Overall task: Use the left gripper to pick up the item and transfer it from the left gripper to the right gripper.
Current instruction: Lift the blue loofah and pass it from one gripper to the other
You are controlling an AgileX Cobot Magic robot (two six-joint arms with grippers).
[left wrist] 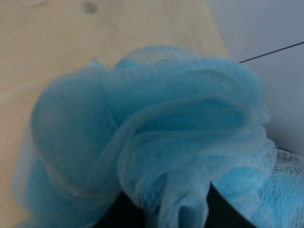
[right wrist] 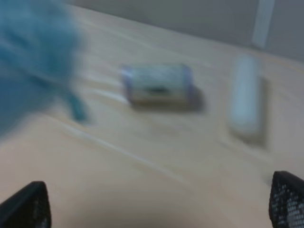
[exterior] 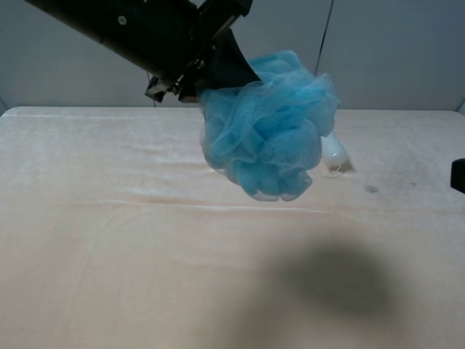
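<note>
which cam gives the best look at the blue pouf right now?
Exterior high: the whole pouf shows, held aloft by the left gripper. Left wrist is too close, just ruffles filling the frame. Right wrist catches only a blurred blue patch at one edge.

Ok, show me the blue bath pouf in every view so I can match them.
Exterior high: the pouf is upper centre, hanging above the table.
Left wrist: the pouf fills most of the picture.
Right wrist: the pouf is a blurred blue mass at one edge.
Shared landmark: the beige table, in all three.
</note>
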